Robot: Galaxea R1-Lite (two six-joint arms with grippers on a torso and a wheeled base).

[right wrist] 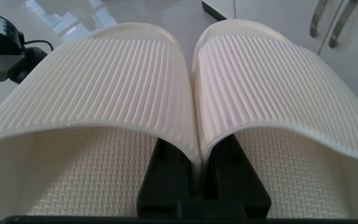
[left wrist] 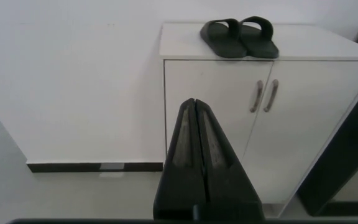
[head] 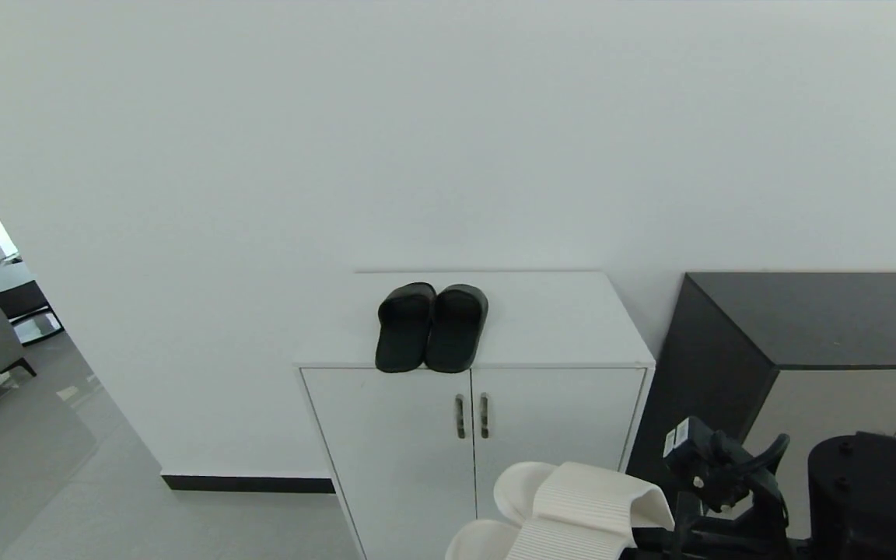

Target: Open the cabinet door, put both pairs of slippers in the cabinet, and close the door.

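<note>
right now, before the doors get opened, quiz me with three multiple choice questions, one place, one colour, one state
1. Where are the black slippers? A. on the floor B. on top of the cabinet C. inside the cabinet
2. What colour is the held pair in the right tool? A. white B. red C. blue
3. How are the cabinet doors? A. both open B. one open C. both shut
Answers: 1 B, they lie on its top by the front edge; 2 A, the ribbed straps look white; 3 C, both doors sit flush, handles side by side.
</note>
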